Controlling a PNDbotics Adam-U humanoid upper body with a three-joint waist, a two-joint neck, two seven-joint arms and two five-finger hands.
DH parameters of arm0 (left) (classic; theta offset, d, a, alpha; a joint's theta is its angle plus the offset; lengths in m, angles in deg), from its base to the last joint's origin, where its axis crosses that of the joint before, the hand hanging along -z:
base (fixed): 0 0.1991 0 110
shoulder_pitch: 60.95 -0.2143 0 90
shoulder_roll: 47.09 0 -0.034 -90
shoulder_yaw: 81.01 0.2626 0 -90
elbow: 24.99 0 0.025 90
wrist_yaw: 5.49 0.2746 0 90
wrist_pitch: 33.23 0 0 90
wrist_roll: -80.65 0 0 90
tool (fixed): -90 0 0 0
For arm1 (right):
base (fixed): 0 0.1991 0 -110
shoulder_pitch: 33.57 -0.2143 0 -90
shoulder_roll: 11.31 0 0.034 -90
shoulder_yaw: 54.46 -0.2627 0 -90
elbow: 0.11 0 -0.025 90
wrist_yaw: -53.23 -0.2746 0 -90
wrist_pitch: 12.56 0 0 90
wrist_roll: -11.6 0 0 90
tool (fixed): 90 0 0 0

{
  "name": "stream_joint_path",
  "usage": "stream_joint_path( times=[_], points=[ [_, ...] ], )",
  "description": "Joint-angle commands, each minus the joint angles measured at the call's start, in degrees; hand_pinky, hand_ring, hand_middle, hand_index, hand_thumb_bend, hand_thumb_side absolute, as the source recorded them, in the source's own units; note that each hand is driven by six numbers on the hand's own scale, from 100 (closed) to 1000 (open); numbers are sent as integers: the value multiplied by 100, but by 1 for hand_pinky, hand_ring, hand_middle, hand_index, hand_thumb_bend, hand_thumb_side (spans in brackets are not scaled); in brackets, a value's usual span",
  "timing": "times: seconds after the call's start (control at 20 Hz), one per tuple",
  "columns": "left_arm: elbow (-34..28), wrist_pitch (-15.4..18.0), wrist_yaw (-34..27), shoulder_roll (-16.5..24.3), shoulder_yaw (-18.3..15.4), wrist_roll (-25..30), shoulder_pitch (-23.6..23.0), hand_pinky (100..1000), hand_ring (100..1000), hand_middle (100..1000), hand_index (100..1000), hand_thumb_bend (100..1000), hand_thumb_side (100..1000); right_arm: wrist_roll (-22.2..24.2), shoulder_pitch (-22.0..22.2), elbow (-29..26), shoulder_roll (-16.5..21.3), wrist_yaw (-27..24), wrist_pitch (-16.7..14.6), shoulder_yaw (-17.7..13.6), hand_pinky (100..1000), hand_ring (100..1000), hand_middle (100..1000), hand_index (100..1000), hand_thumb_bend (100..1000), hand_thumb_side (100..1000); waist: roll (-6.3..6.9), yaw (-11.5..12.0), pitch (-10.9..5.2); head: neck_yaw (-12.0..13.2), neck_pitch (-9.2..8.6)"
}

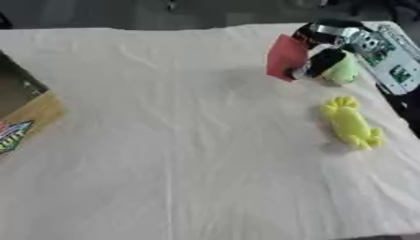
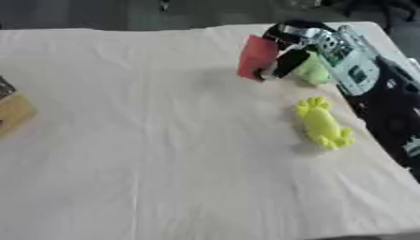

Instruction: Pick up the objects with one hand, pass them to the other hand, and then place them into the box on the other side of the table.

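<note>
The right robot hand [image 1: 326, 56] came in from the upper right corner, its dark fingers curled round a red block [image 1: 285, 57], which it held upright just above the cloth-covered worktop [image 1: 180, 140]. On the worktop beneath the robot hand was a light green object [image 1: 343, 69]. Below the robot hand and a little nearer the robot, a yellow toy [image 1: 351, 123] lay flat on the worktop, apart from the fingers. Well away on the opposite side, at the left edge, stood the cardboard box [image 1: 25, 110]. The left robot hand showed in neither view.
</note>
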Motion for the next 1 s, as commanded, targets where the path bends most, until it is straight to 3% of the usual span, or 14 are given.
stream_joint_path(
  times=[0.05, 0.7, 1.0],
  points=[
    [-139, -21, 54, 280, -32, 28, 43, 534, 709, 657, 834, 747, 609, -290, 7, -605, 147, -351, 196, -154, 856, 645, 501, 589, 186, 168, 30, -7, -168, 13, 13],
    [-283, -203, 258, 741, 184, 365, 188, 537, 710, 649, 832, 749, 614, -1082, 692, -2164, -383, -1056, 738, -45, 845, 618, 496, 596, 161, 177, 69, -46, -270, 73, -106],
    [-412, -336, 415, 1085, 337, 699, 300, 539, 711, 647, 832, 750, 615, -1512, 1111, -2598, -692, -1273, 793, -52, 841, 606, 492, 596, 143, 183, 84, -51, -293, 194, -220]
  ],
)
